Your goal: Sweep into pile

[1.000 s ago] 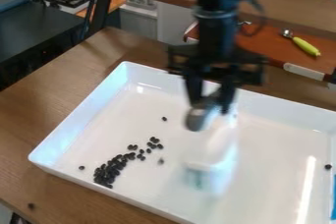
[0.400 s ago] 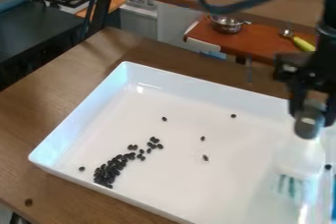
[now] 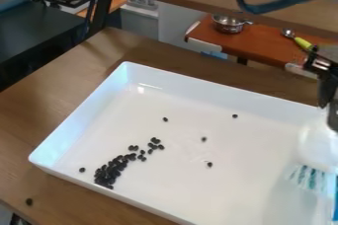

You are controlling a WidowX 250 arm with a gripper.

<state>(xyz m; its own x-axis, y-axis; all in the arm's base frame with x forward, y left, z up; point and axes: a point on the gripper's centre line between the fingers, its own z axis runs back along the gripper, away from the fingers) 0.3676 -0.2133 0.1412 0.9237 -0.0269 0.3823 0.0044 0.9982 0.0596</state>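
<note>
In the camera view, I have the tool [image 3: 330,109] at the far right of my picture, over the right-hand part of the white tray [image 3: 79,119]. It points down towards the tray, and the right edge cuts off part of it. The rest of the arm is mostly outside my frame on that side, with a dark cable [image 3: 247,7] looping down from the top near the upper right corner. My fingers are closed in on the upper end of the brush [image 3: 320,147], pinching it. The brush hangs below them with its white and teal bristles [image 3: 309,177] fanned downwards, low in the tray; I can't tell whether they touch its floor.

The dark beans [image 3: 109,172] that I'm to sweep lie well apart from the brush. Most sit in a dense heap near the tray's lower left corner, with a thinner trail running up and right from it. One loose bean lies just left of the heap, and four more are scattered across the middle and far part of the tray floor. Another bean [image 3: 29,202] is outside the tray, on the wooden worktop [image 3: 39,95] at lower left. Behind, a metal pan [image 3: 228,24] rests on a reddish-brown surface [image 3: 257,46].
</note>
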